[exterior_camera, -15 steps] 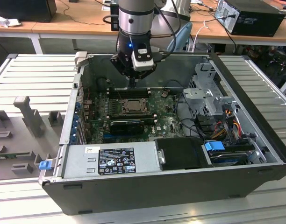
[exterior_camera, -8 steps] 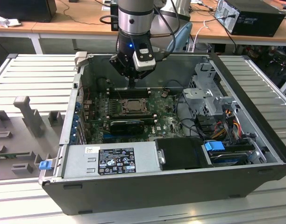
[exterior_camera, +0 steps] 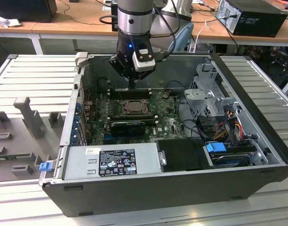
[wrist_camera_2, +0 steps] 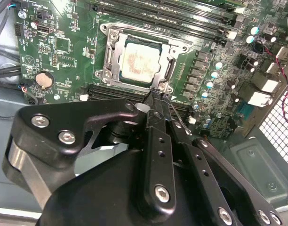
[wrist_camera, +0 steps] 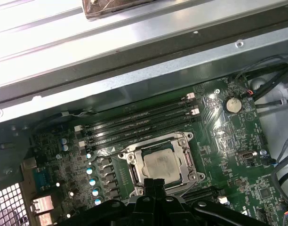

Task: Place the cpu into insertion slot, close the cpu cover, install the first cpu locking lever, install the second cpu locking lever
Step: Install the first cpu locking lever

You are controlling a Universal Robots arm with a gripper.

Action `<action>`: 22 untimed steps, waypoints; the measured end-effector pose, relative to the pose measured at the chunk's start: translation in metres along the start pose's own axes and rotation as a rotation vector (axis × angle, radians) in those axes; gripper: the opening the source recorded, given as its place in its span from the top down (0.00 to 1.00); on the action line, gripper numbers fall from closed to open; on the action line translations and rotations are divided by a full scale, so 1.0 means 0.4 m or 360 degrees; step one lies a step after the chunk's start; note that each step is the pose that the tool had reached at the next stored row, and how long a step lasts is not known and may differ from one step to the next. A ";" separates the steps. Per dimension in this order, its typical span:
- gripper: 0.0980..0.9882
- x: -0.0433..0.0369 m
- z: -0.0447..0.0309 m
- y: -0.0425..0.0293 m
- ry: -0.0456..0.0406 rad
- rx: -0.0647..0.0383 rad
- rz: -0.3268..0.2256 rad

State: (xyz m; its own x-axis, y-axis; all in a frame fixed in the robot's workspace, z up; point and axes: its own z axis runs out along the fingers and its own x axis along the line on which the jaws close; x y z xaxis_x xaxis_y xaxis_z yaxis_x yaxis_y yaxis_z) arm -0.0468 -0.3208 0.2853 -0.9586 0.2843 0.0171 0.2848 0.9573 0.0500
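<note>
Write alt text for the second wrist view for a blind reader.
The black gripper has its tip above the thin square silvery metal cpu cover, which lies flat around the tan-silver square cpu. Around them spreads the green motherboard with long black memory slots.

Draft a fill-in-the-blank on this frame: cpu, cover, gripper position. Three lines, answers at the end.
1. The small square tan-silver cpu sits in the square black insertion slot on the ____ motherboard.
2. The thin silvery square-frame cpu cover lies ____ over the chip.
3. The black gripper has its tip ____ the slot.

Missing words: green; closed; above.
</note>
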 end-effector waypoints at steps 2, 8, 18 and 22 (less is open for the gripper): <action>0.99 0.000 0.000 0.000 0.0000 0.0000 -0.0005; 0.99 0.000 0.000 0.000 0.0004 0.0002 -0.0086; 0.99 0.000 0.004 0.000 0.0020 0.0007 -0.0404; 0.99 0.000 0.005 0.000 0.0026 0.0009 -0.0521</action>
State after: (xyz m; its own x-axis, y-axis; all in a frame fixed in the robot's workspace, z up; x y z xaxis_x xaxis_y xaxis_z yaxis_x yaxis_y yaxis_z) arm -0.0468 -0.3208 0.2832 -0.9991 -0.0398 0.0171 -0.0389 0.9980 0.0499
